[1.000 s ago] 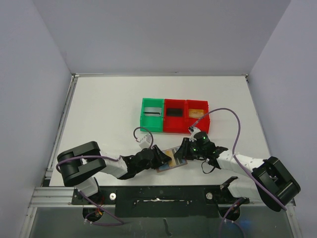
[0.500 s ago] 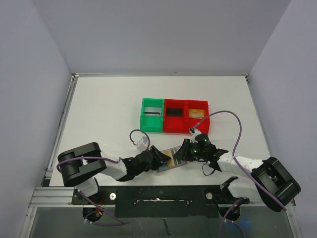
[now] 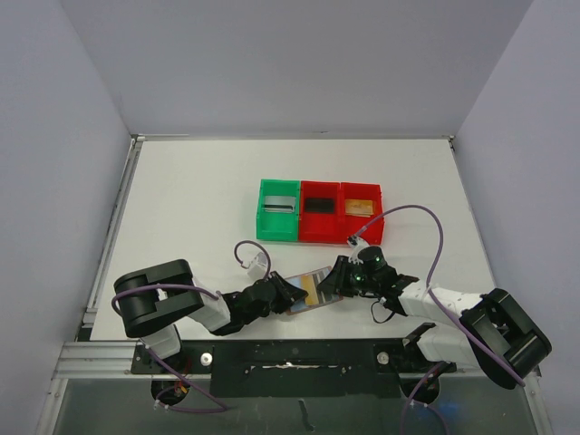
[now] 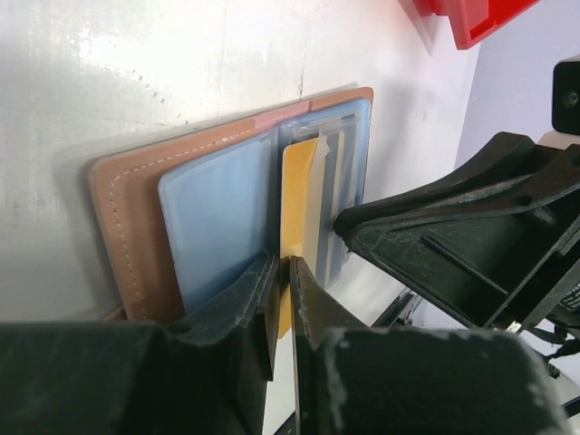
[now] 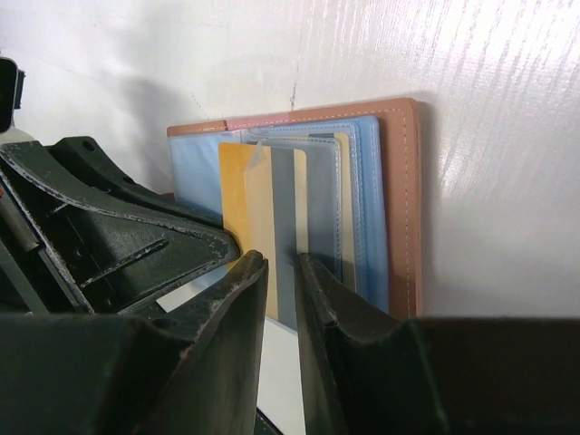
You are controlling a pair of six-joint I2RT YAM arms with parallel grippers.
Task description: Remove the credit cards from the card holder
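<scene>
The tan leather card holder [image 3: 315, 283] lies open on the table between both grippers, blue lining up [image 4: 217, 217]. My left gripper [image 4: 283, 272] is shut on the near edge of a gold card [image 4: 299, 181], which sticks partly out of the sleeves. A silvery grey card [image 5: 290, 199] sits beside the gold card [image 5: 240, 190] in the sleeves. My right gripper [image 5: 281, 267] rests part open on the card holder [image 5: 403, 181] at the sleeve edge by the grey card, from the opposite side. In the top view the left gripper [image 3: 290, 293] and right gripper [image 3: 335, 282] flank the wallet.
A green bin [image 3: 263, 210] and two red bins [image 3: 319, 225], [image 3: 361, 231] stand in a row behind the wallet, each holding a card. The right gripper's fingers [image 4: 435, 227] are close in front of my left gripper.
My left gripper has closed almost in place, gold card in its jaws. The right gripper has barely moved.
</scene>
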